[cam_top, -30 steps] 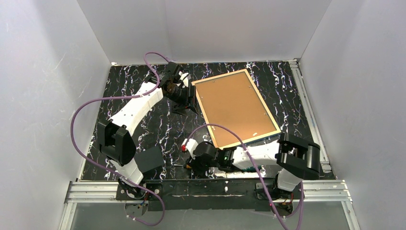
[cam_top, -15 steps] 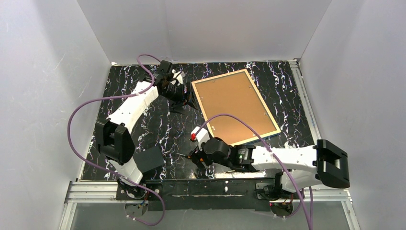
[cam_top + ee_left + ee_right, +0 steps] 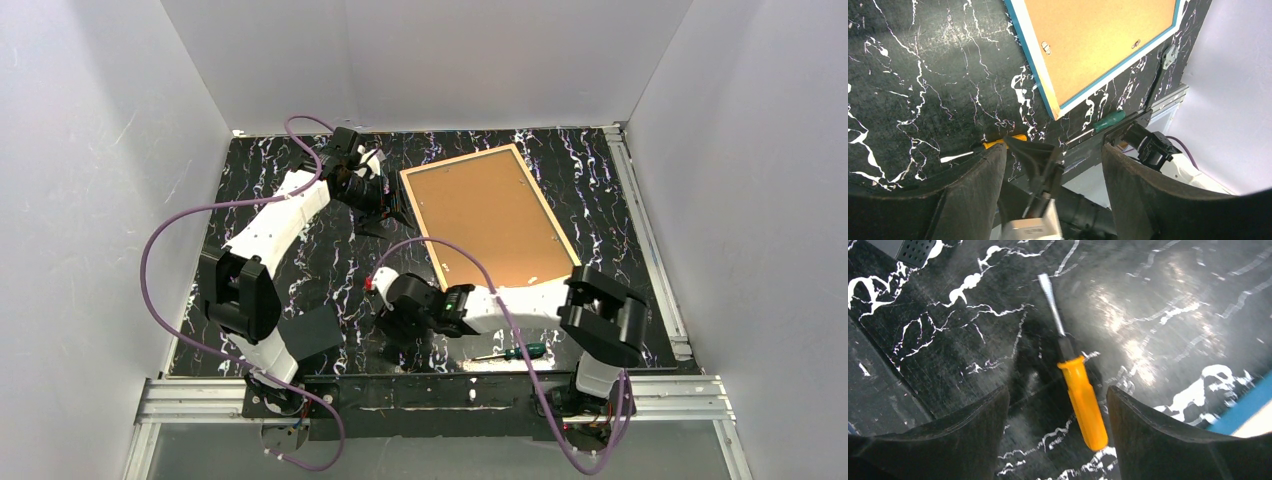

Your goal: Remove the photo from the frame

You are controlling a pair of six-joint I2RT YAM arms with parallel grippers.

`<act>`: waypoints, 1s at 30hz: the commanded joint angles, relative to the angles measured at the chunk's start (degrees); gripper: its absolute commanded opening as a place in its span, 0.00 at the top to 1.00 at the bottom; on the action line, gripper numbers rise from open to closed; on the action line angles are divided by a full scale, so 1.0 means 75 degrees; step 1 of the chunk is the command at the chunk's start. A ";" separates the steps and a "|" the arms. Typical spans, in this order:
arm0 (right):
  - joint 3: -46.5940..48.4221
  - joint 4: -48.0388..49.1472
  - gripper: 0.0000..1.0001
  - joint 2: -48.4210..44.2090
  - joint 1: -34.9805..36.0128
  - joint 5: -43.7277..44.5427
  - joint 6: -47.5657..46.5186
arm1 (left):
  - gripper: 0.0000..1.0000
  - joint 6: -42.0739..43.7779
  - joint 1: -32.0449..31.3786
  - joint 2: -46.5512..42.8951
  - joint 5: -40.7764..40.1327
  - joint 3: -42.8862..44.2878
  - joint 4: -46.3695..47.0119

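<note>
The frame [image 3: 572, 252] lies face down on the black marbled table, its light wood back up, and its blue edge [image 3: 1034, 70] shows in the left wrist view. A brown backing board [image 3: 488, 220] fills it, so the photo is hidden. My left gripper [image 3: 391, 212] stands open and empty just off the frame's far left corner. My right gripper [image 3: 390, 330] is open low over the table near the front. An orange-handled screwdriver [image 3: 1083, 400] lies between its fingers without being gripped.
A green-handled screwdriver [image 3: 515, 352] lies by the front edge, right of the right gripper. Small metal tabs [image 3: 1046, 47] hold the backing board. White walls enclose the table on three sides. The arms' base rail [image 3: 440, 395] runs along the front.
My right gripper has opened wider and shifted left, and its arm has folded back, uncovering the green screwdriver. My left gripper has drawn slightly away from the frame's corner.
</note>
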 commanded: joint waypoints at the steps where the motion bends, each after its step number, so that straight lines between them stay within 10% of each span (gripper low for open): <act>1: 0.0585 -0.0244 0.25 0.0628 -0.0081 -0.0961 -0.0996 | 0.31 0.0026 0.0033 -0.0250 0.0272 -0.0086 -0.0527; 17: -0.0201 -0.0632 0.72 0.0282 0.0618 -0.2297 -0.1754 | 0.31 0.0028 0.0079 -0.0154 0.0308 -0.0116 -0.0499; 22: -0.0217 -0.1026 0.71 0.0251 0.0856 -0.2236 -0.1999 | 0.31 0.0033 0.0080 -0.0119 0.0294 -0.0128 -0.0489; 30: -0.0452 -0.0726 0.41 0.0217 0.0855 -0.1194 -0.1897 | 0.31 0.0007 0.0079 -0.0044 0.0299 -0.0129 -0.0490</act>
